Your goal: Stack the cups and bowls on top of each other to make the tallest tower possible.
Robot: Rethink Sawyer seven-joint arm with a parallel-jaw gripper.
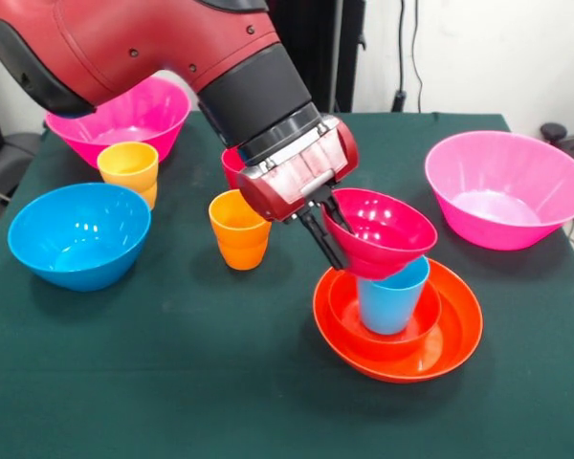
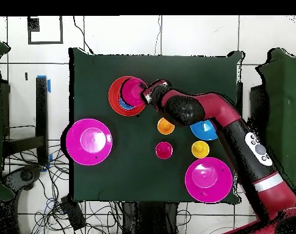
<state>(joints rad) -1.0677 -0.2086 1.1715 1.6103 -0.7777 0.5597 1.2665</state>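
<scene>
Partly hidden: the red glossy plastic cup shows only a sliver behind the arm in the front view; overhead it stands clear between the two pink bowls
Also covered: the medium blue plastic bowl is plain in front but half under the arm overhead
Gripper: the black-fingered gripper on the red and black arm is clamped on the near rim of the small crimson plastic bowl; one finger lies outside the wall, the inner one is hard to make out
Crimson bowl: tilted, mouth up, sitting on or just over the rim of the blue ridged plastic cup; contact on the far side cannot be told
Stack: blue cup upright inside the small orange plastic bowl, which sits in the wide shallow orange bowl
Loose cups: orange plastic cup stands beside the gripper's housing; yellow plastic cup just in front of the far pink bowl
Pink bowls: one large glossy pink bowl at the back, cut by the arm; the other large pink bowl apart at the opposite side
Surface: dark green cloth-covered table
Room: white tiled floor, tangled black cables beside the table
</scene>
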